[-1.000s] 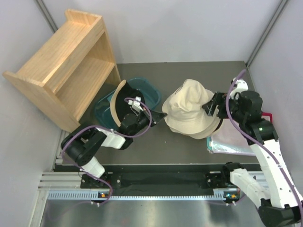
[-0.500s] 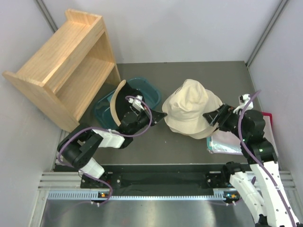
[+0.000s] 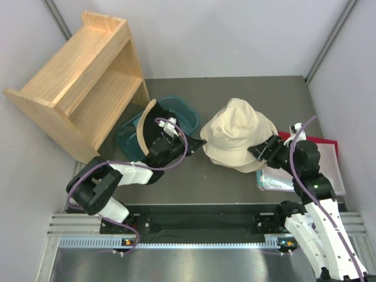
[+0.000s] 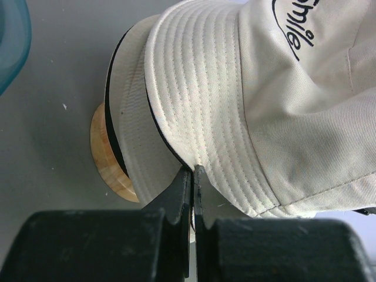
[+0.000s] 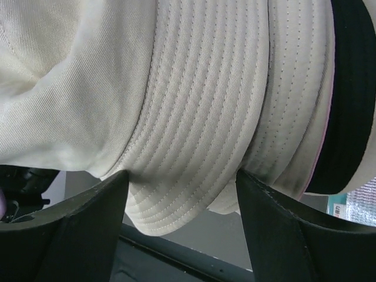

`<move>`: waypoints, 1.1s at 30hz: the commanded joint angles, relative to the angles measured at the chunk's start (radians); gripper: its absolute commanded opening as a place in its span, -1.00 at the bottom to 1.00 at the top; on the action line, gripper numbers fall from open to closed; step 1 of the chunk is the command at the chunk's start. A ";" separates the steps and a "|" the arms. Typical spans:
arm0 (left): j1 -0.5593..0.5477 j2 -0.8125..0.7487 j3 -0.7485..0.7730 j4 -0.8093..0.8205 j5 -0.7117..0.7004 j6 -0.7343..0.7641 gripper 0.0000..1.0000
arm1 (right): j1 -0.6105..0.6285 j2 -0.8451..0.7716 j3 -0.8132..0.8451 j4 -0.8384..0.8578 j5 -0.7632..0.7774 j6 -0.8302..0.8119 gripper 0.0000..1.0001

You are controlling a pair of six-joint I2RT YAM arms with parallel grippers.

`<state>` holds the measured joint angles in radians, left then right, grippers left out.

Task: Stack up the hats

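Observation:
A stack of cream hats (image 3: 238,138) sits on the wooden stand (image 4: 108,161) at mid table. My left gripper (image 3: 198,145) is shut on the left brim edge of the top hat (image 4: 235,106), and its fingertips (image 4: 183,182) pinch the brim. My right gripper (image 3: 261,154) is open at the stack's right side, with the top hat's stitched brim (image 5: 194,147) hanging between its fingers (image 5: 88,217). The lower hats' brims and black lining (image 5: 352,100) show on the right. Another cream and black hat (image 3: 147,132) leans in the teal tub (image 3: 182,114).
A wooden shelf unit (image 3: 82,82) stands at the back left. A tray (image 3: 326,158) holding a silvery bag (image 3: 288,179) lies at the right, just behind my right arm. The tub's rim (image 4: 12,47) shows in the left wrist view.
My right arm has swung nearer and lower, bringing its open gripper in against the stack's right brim. My left gripper still holds the left brim.

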<state>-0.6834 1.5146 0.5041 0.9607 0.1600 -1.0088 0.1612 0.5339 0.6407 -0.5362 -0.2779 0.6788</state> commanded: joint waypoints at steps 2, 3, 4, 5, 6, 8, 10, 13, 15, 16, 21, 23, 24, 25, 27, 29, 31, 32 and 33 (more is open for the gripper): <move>-0.007 -0.022 0.033 0.000 -0.008 0.038 -1.00 | -0.008 -0.018 -0.039 0.145 -0.035 0.042 0.25; -0.008 -0.016 0.039 0.000 -0.008 0.041 -1.00 | -0.009 -0.028 -0.044 0.168 -0.035 0.048 0.15; -0.013 -0.011 0.042 -0.002 -0.008 0.044 -1.00 | -0.009 -0.044 -0.047 0.176 -0.023 0.056 0.03; -0.019 -0.005 0.047 -0.002 -0.011 0.050 -1.00 | -0.011 -0.054 -0.049 0.179 -0.012 0.059 -0.23; -0.025 0.008 0.054 -0.002 -0.011 0.050 -1.00 | -0.009 -0.063 -0.046 0.174 0.003 0.059 -0.37; -0.036 0.027 0.062 0.001 -0.013 0.052 -1.00 | -0.009 -0.089 -0.029 0.157 0.051 0.050 -0.75; -0.044 0.055 0.074 0.004 -0.013 0.050 -1.00 | -0.009 -0.104 -0.010 0.119 0.101 0.030 -0.95; -0.057 0.091 0.099 -0.025 -0.017 0.052 -1.00 | -0.009 -0.112 0.036 0.072 0.164 -0.005 -1.00; -0.074 0.116 0.122 -0.072 -0.036 0.055 -1.00 | -0.009 -0.101 0.066 0.047 0.192 -0.028 -1.00; -0.082 0.124 0.132 -0.095 -0.042 0.061 -1.00 | -0.009 -0.098 0.074 0.024 0.215 -0.048 -1.00; -0.133 0.179 0.207 -0.221 -0.071 0.091 -1.00 | -0.009 -0.097 0.050 0.021 0.244 -0.059 -1.00; -0.149 0.193 0.231 -0.267 -0.086 0.105 -1.00 | -0.008 -0.095 0.040 0.015 0.258 -0.067 -1.00; -0.154 0.202 0.241 -0.287 -0.089 0.108 -1.00 | -0.008 -0.094 0.042 0.013 0.272 -0.073 -1.00; -0.162 0.205 0.241 -0.292 -0.093 0.108 -1.00 | -0.009 -0.092 0.042 0.007 0.304 -0.085 -1.00; -0.160 0.200 0.238 -0.298 -0.093 0.107 -1.00 | -0.008 -0.086 0.048 0.004 0.342 -0.105 -1.00; -0.160 0.184 0.234 -0.307 -0.100 0.113 -0.94 | -0.009 -0.077 0.059 0.007 0.362 -0.120 -1.00; -0.160 0.141 0.226 -0.341 -0.109 0.133 -0.80 | -0.008 -0.051 0.066 0.019 0.382 -0.134 -1.00; -0.162 0.121 0.225 -0.358 -0.117 0.141 -0.50 | -0.009 -0.042 0.077 0.028 0.384 -0.137 -1.00; -0.160 0.078 0.220 -0.375 -0.134 0.148 -0.36 | -0.009 -0.023 0.083 0.036 0.387 -0.143 -1.00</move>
<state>-0.8406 1.6878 0.7319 0.7193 0.0769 -0.9226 0.1608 0.4667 0.6689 -0.5461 0.0109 0.5877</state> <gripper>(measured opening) 0.199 0.020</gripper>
